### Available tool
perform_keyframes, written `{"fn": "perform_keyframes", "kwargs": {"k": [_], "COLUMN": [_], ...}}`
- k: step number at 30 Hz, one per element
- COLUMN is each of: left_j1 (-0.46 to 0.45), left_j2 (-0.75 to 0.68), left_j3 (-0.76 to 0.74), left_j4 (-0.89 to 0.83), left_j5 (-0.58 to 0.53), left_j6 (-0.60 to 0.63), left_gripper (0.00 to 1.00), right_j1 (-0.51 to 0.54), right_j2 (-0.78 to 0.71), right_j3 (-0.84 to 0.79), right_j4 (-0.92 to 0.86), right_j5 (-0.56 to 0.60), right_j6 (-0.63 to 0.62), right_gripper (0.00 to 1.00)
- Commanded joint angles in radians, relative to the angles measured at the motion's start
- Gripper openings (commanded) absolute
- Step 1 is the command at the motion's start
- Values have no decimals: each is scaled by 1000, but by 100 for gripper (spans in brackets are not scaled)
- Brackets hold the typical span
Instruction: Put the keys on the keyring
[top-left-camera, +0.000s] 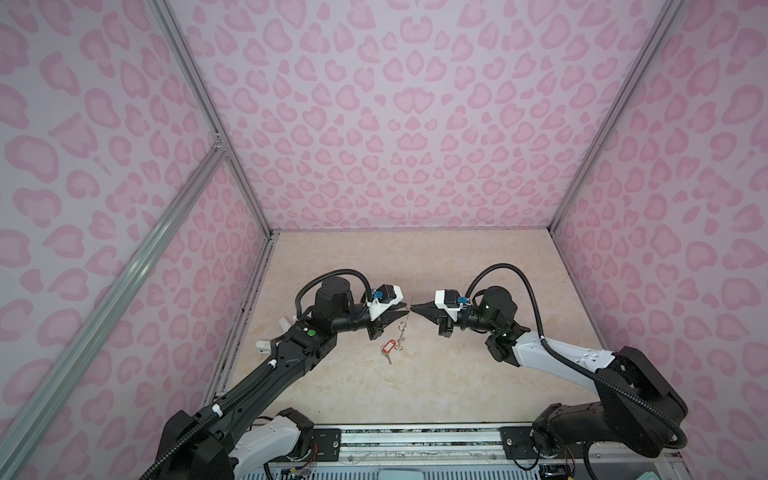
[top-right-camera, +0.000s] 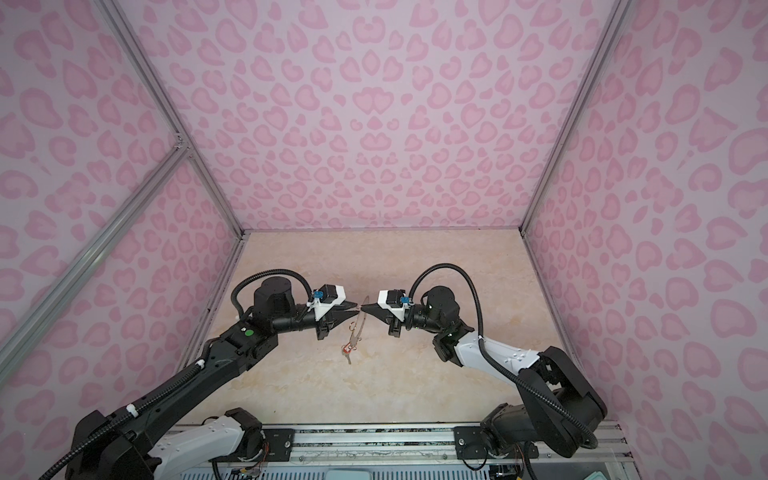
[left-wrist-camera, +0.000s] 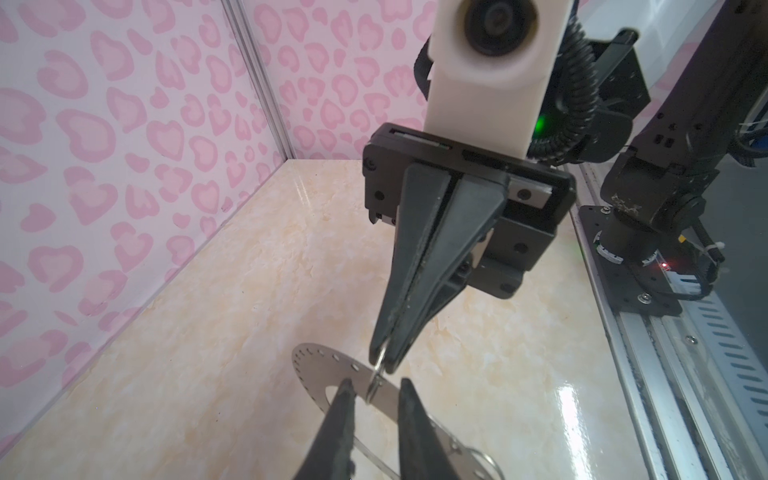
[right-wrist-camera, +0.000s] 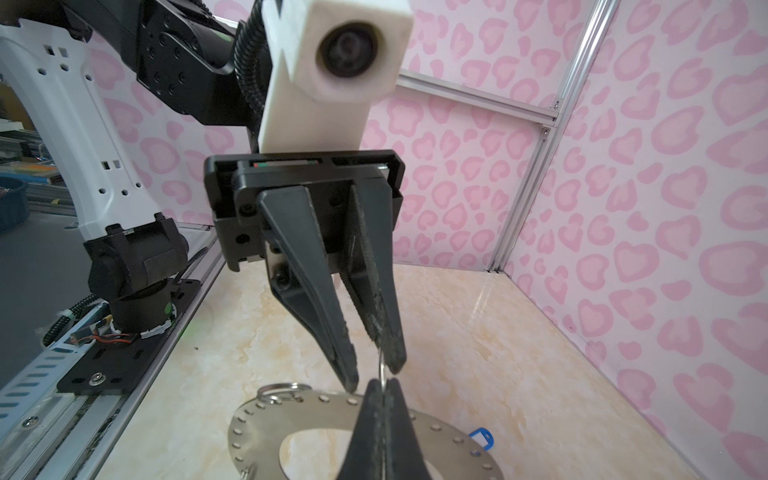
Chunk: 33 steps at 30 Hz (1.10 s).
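Place: a robot lab test cell, as I see it from my remote station.
Walls: pink heart-print panels (top-left-camera: 374, 124) box in my workspace.
Frame: bare aluminium extrusion (right-wrist-camera: 535, 183) at the corners.
Bench: marble-look tabletop (top-left-camera: 436, 374) with a slotted mounting rail (top-left-camera: 415, 446) along its near edge.
Beyond: a blue bin (right-wrist-camera: 10, 199) and blurred shelving.

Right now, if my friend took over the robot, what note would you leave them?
The left gripper is open; one finger seems to touch the wire clip.
The right gripper is shut on that wire clip, at the rim of the keyring.
The red-tagged key lies loose on the table, not on the keyring.
The blue tag shows just past the keyring; I cannot tell if it is hooked on.
Done: nothing clearly finished.
Left: hang the red-tagged key, and check the blue one.
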Motion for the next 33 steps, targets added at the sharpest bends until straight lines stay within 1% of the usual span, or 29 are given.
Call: {"fn": "perform_keyframes", "kwargs": {"k": [1, 5, 11, 12, 15, 18, 20, 22, 24, 28, 33], "left_j1": [1, 1, 0, -2, -2, 0, 0, 0, 6, 57, 150], "left_j2": [12, 23, 27, 23, 11, -7, -19, -33, -51, -62, -72], "left_j3": [14, 24, 39, 41, 44, 35, 30, 26, 25, 50, 53], "left_j4": [19, 12, 8, 4, -35, -63, -71, -80, -91, -149, -177], "left_j5": [48, 60, 70, 63, 11, -55, -117, -183, -231, -241, -236], "left_j6": [6, 11, 16, 23, 59, 100, 119, 143, 164, 171, 155], "left_gripper": [18, 15, 3, 3, 3, 3, 3, 3, 4, 3, 3], "right_j1": [4, 5, 5, 3, -14, -31, -29, -21, -15, 21, 126], "right_j2": [4, 7, 8, 5, -11, -37, -59, -74, -77, -56, 28], "right_j3": [4, 4, 2, -1, -17, -31, -25, -11, 0, 12, 25], "right_j4": [53, 56, 56, 54, 34, -18, -136, -264, -356, -456, -524], "right_j5": [-10, -6, 3, 16, 42, 81, 127, 184, 224, 278, 354], "right_j6": [8, 8, 9, 7, -6, -35, -107, -170, -198, -184, -158], "right_gripper": [0, 0, 1, 9, 24, 33, 36, 37, 37, 35, 34]}}
